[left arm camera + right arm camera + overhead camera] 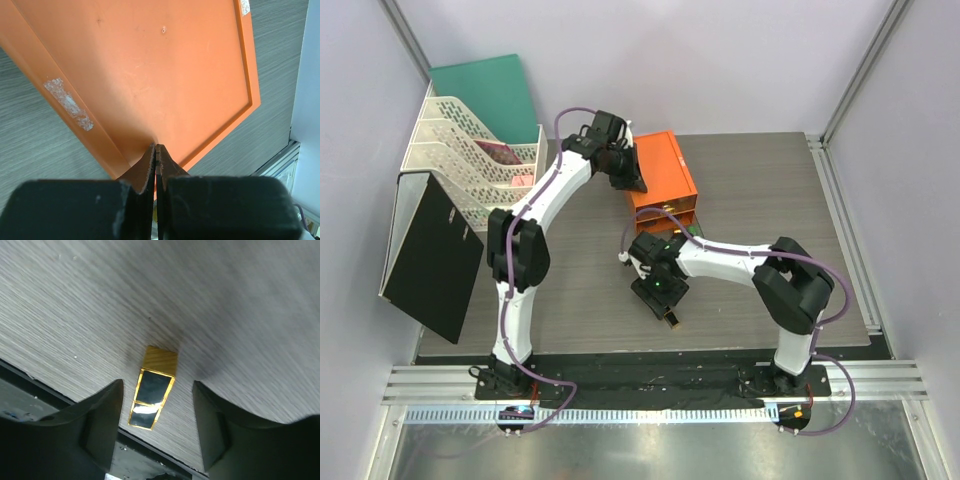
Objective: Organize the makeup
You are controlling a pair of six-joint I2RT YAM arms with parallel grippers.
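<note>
You have one lipstick (151, 390) in sight. It is a square-sided case with glossy black panels edged in gold and a plain gold end. It lies flat on the grey wood-grain table (770, 200), low in the centre of the top view and near the black strip along the table's near edge.

There is one orange box (665, 178), flat-topped and smooth with a raised rim, just above the middle of that view. At the upper left you have one white lattice tray (460, 150) with stepped tiers, one green folder (490, 90) behind it, and one black board (430, 255) leaning in front.

Your right arm folds back leftward from its elbow, its wrist pointing down. The right claw (157, 390) stands wide, one finger on each side of the lipstick, neither touching it.

Your left arm reaches up and right to the box. The left claw (156, 152) is pressed fully together, holding nothing, its tips at the box's top. You cannot tell whether they touch it.
</note>
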